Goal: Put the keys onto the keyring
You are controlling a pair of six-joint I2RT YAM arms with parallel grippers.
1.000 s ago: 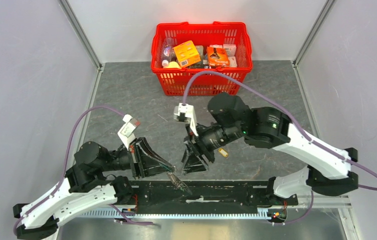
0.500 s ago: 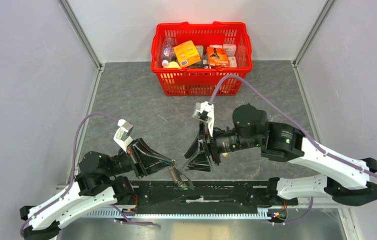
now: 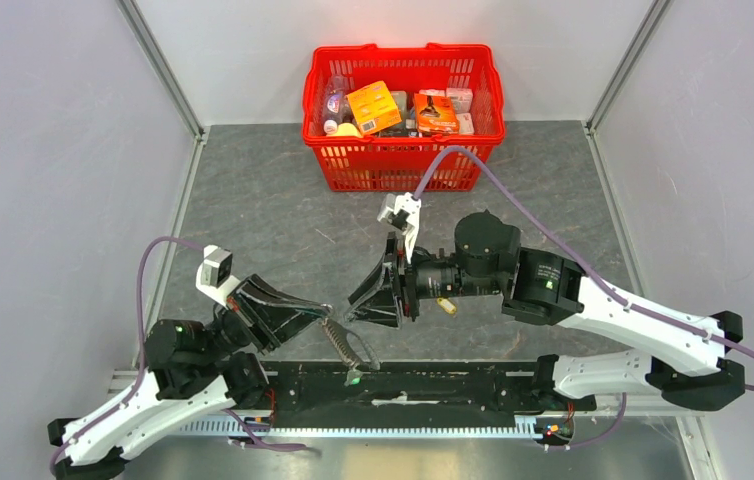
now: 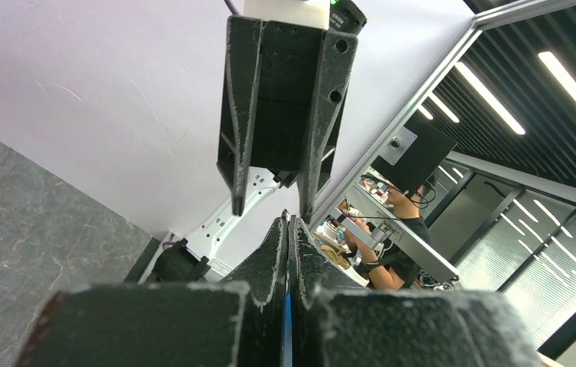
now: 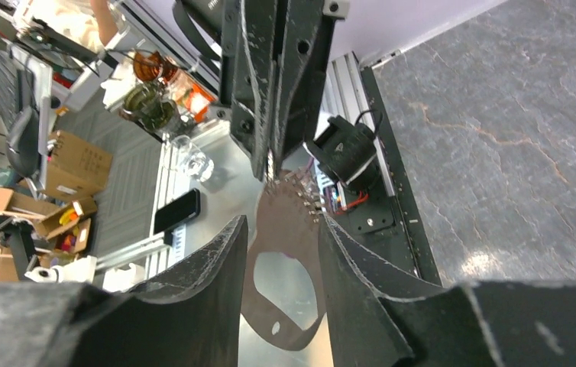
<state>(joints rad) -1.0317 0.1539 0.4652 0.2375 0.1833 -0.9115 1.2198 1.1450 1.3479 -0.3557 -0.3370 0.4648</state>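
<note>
My left gripper (image 3: 325, 312) is shut on the top of the keyring (image 3: 341, 345). Its grey-beige strap hangs down toward the black rail. A small green bit (image 3: 353, 378) shows at the strap's low end; I cannot tell if it is the green key. My right gripper (image 3: 353, 308) is open and faces the left gripper tip to tip. In the right wrist view the strap loop (image 5: 289, 237) hangs beyond my open fingers (image 5: 281, 220), below the left gripper (image 5: 272, 170). The yellow-orange key (image 3: 444, 305) lies on the table under the right wrist.
A red basket (image 3: 403, 160) full of packets stands at the back middle. A black rail (image 3: 433, 385) runs along the near edge between the arm bases. Grey walls close in both sides.
The left gripper has drawn back left and tilted up, and the strap swings beneath it. The right gripper has turned and shifted left to face it, its fingers still short of the strap.
</note>
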